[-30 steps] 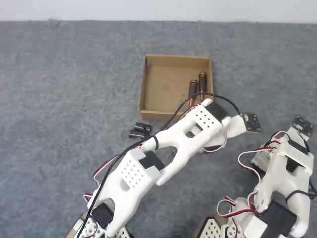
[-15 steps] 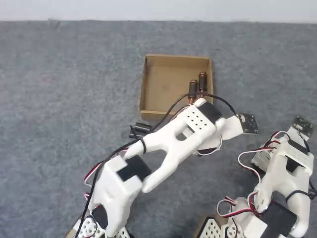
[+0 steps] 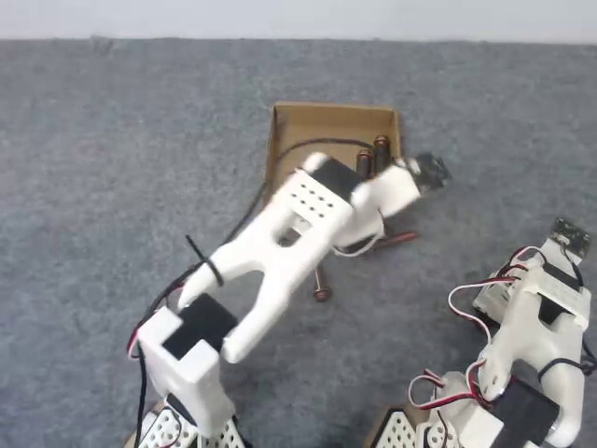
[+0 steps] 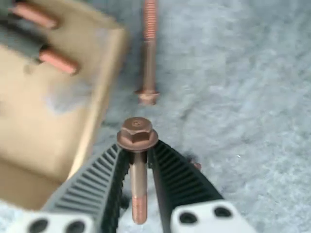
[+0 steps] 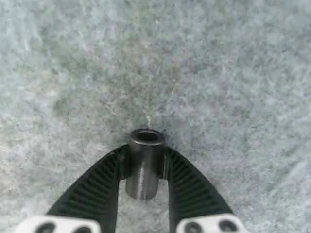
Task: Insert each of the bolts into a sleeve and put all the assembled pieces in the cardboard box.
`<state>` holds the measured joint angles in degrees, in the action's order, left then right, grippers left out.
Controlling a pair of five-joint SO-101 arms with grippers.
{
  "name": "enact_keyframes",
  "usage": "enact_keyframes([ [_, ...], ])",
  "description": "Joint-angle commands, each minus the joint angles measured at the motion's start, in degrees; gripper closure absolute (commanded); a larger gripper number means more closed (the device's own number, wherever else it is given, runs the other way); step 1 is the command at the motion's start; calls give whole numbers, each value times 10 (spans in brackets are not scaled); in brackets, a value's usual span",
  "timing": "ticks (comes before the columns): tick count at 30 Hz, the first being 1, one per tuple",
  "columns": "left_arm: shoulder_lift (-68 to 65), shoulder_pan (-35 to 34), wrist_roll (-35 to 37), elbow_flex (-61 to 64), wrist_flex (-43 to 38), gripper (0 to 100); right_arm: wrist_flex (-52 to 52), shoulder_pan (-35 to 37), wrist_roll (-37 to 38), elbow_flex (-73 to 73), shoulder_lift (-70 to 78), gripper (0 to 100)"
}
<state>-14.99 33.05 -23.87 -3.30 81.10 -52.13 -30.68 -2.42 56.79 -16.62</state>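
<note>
Both pincers' bases are cut off at the frame edge in the wrist views. From above, the left arm [image 3: 280,243] lies across the near wall of the box [image 3: 317,135] and covers part of its floor. The left pincer [image 4: 138,151] is closed to a narrow gap on a copper bolt [image 4: 138,174], gripping the shank just under the hex head. The head stands proud of the fingertips, just beside the box's outer wall. The right pincer [image 5: 144,154], on the right arm [image 3: 532,327] folded at the near right, is nipped on a black sleeve [image 5: 144,170]. The sleeve is held upright, its bore facing the camera, on the table. Beyond the held bolt a loose bolt [image 4: 148,58] lies on the table alongside the box wall, head toward the pincer. From above, a near bolt [image 3: 320,285] pokes out from under the left arm and a right bolt [image 3: 396,239] lies off the box's near right corner. I cannot tell which of these the wrist view shows. Two assembled pieces [image 3: 373,157] lie side by side against the box's right wall, blurred in the left wrist view. The table [image 3: 112,187] has a grey felt-like cover, and a pale wall [image 3: 298,19] runs along its far edge.
</note>
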Motion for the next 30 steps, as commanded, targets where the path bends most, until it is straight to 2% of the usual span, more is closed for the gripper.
enact_keyframes([
  [1,67,-33,52,-2,-8,990,9,7,7,1,-15,991],
  [9,80,-75,133,7,-11,990,9,7,7,1,-15,991],
  [13,107,-93,147,29,-18,990,19,7,7,11,-15,991],
  [23,270,-184,154,252,-202,989,20,7,7,12,-15,991],
  [30,351,-303,275,392,-302,989,20,7,7,12,-15,991],
])
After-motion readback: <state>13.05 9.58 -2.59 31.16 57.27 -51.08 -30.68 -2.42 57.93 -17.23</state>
